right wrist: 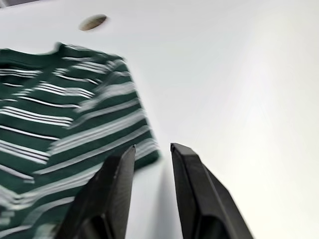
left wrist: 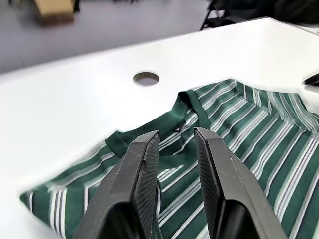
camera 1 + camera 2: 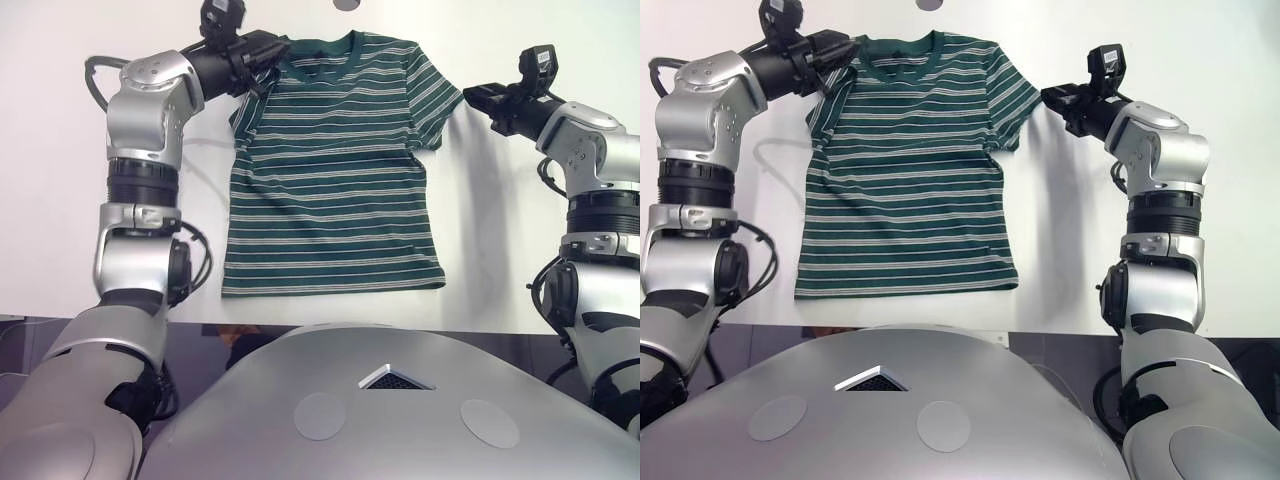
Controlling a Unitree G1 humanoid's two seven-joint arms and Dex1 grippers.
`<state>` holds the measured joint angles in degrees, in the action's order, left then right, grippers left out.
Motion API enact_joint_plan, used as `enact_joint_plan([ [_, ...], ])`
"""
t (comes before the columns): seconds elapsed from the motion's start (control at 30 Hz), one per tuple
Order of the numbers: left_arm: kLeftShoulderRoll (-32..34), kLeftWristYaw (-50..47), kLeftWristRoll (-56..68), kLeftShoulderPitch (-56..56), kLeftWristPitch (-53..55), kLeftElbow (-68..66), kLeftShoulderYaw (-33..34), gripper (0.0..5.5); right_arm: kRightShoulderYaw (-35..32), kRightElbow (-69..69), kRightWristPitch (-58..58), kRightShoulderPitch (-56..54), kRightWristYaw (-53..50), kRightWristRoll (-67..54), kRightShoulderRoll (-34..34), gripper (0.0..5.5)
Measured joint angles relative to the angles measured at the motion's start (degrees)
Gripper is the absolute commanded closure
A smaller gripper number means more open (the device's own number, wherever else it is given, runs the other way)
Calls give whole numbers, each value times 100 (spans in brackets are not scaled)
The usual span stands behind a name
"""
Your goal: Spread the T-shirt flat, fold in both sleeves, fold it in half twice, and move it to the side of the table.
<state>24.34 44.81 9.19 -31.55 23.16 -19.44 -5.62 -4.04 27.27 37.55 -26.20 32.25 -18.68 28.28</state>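
Left hand (image 2: 177,133): fingers slightly parted, nothing visibly pinched, over tucked sleeve (image 3: 248,112) of green white-striped cotton T-shirt (image 3: 330,190). Right hand (image 1: 152,147): parted, empty, just beside outstretched sleeve (image 3: 430,92). Shirt flat on white bench (image 3: 500,250). Risk: shallow pinch slips, sleeve fold skews.

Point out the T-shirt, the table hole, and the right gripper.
T-shirt (image 3: 330,190), left eye view, middle of the chest.
table hole (image 2: 146,78), left wrist view, centre of the opening.
right gripper (image 1: 152,148), right wrist view, midway between its fingertips.
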Motion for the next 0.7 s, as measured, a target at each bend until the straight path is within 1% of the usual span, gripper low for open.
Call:
enact_joint_plan([
  [0.07, 344, 98, -463, 218, -461, 177, -338, 422, -24, 326, -105, -33, 37, 62, -41, 419],
  [0.13, 591, 305, -509, 375, -531, 486, -342, 422, -65, 520, -171, -116, 197, 18, -163, 419],
  [0.2, 861, 808, -272, 629, -465, 1124, -331, 422, -208, 781, -138, -244, 336, -165, -340, 419],
  [0.23, 958, 960, -233, 751, -422, 1314, -330, 443, -258, 833, -119, -274, 354, -199, -391, 414],
  [0.27, 1305, 1406, -84, 1131, -312, 1760, -399, 459, -374, 935, -62, -294, 381, -338, -443, 414],
  [0.3, 1498, 1612, -71, 1360, -239, 1963, -448, 484, -424, 980, -47, -301, 394, -365, -457, 436],
  [0.37, 1836, 1968, -17, 1757, -146, 2422, -543, 519, -456, 1017, -38, -306, 422, -372, -479, 473],
  [0.4, 2011, 2168, 66, 1993, -70, 2728, -583, 525, -457, 1030, -41, -300, 431, -364, -483, 482],
  [0.43, 2104, 2266, 160, 2147, 5, 2932, -606, 547, -452, 1039, -48, -297, 431, -357, -488, 504],
  [0.5, 2287, 2463, 258, 2467, 109, 3326, -658, 550, -465, 1024, -57, -288, 416, -350, -528, 546],
  [0.6, 2384, 2629, 385, 2853, 160, 3583, -787, 550, -476, 622, 215, -247, 399, -409, -652, 549],
  [0.7, 2437, 2682, 256, 3068, 113, 3544, -1153, 550, -476, -66, 545, -257, 380, -626, -819, 549],
])
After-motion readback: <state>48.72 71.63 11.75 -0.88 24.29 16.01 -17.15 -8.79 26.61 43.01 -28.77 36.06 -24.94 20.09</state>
